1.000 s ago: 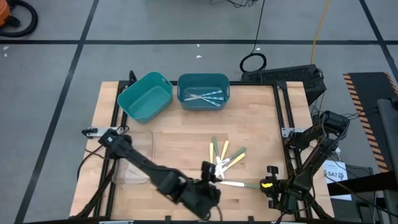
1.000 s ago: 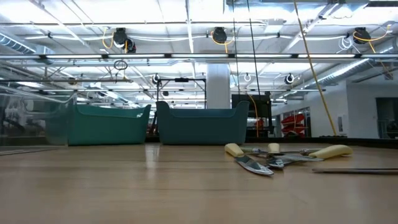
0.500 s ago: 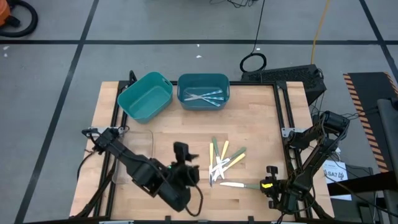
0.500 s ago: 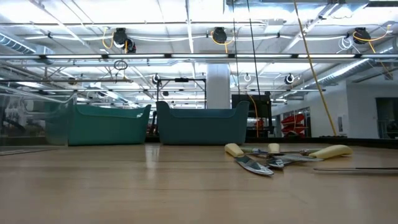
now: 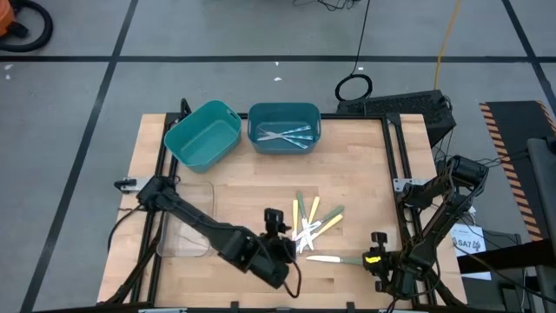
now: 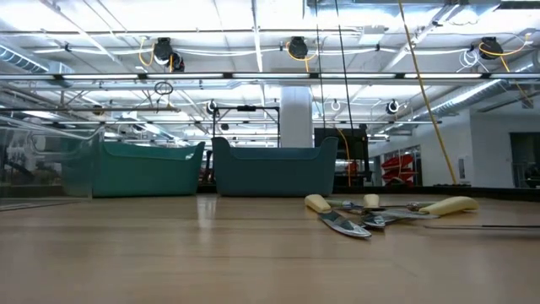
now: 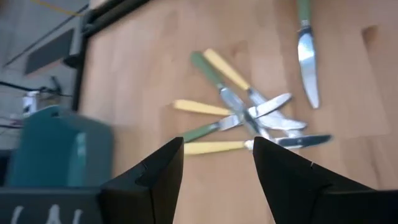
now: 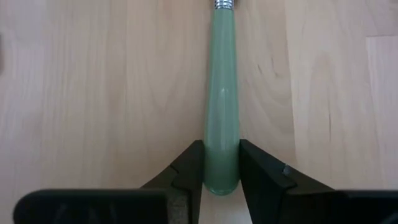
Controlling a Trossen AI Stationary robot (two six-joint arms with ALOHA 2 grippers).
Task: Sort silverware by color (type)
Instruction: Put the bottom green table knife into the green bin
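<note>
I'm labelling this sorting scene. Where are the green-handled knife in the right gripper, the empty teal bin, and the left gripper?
green-handled knife [image 8: 222, 118]: right wrist view, mid-handle.
empty teal bin [image 5: 201, 135]: high view, bare floor.
left gripper [image 7: 217, 165]: left wrist view, midway between open fingertips.

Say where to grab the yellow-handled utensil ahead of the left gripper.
Grip its yellow handle from above, at the free end: it lies flat on bare wood, while the metal end runs into the pile. The left gripper is open.
</note>
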